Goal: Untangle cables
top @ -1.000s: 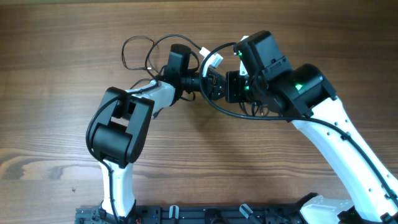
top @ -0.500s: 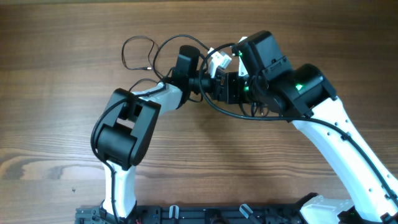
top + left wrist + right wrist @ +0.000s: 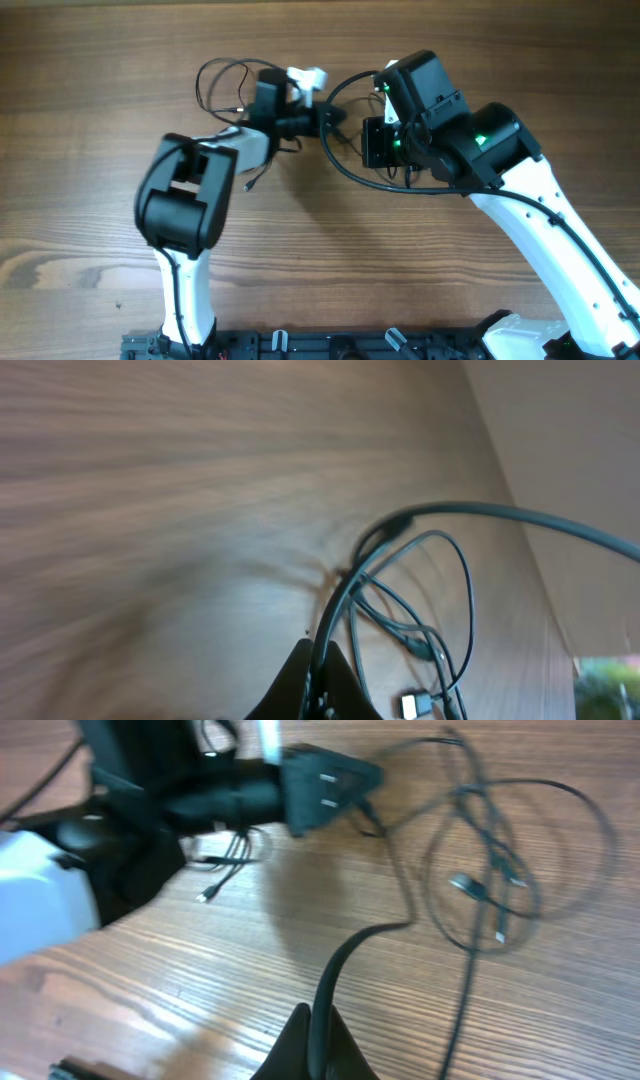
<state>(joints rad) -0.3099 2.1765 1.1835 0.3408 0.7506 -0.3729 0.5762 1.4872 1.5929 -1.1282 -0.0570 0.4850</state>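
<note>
Black cables (image 3: 487, 840), brown woodgrain table (image 3: 100, 200)

The table (image 3: 90, 230) under me is brown wood with a long, clear grain, smooth and mostly matt, with a weak shine where the light falls. The cables (image 3: 500, 850) have a thin black coat, smooth and a little shiny (plastic or rubber, I cannot tell which). One plug end (image 3: 462, 883) looks like pale metal. My left arm (image 3: 185, 195) has black matt plastic housing. My right arm (image 3: 550, 215) wears a glossy white plastic shell.
</note>
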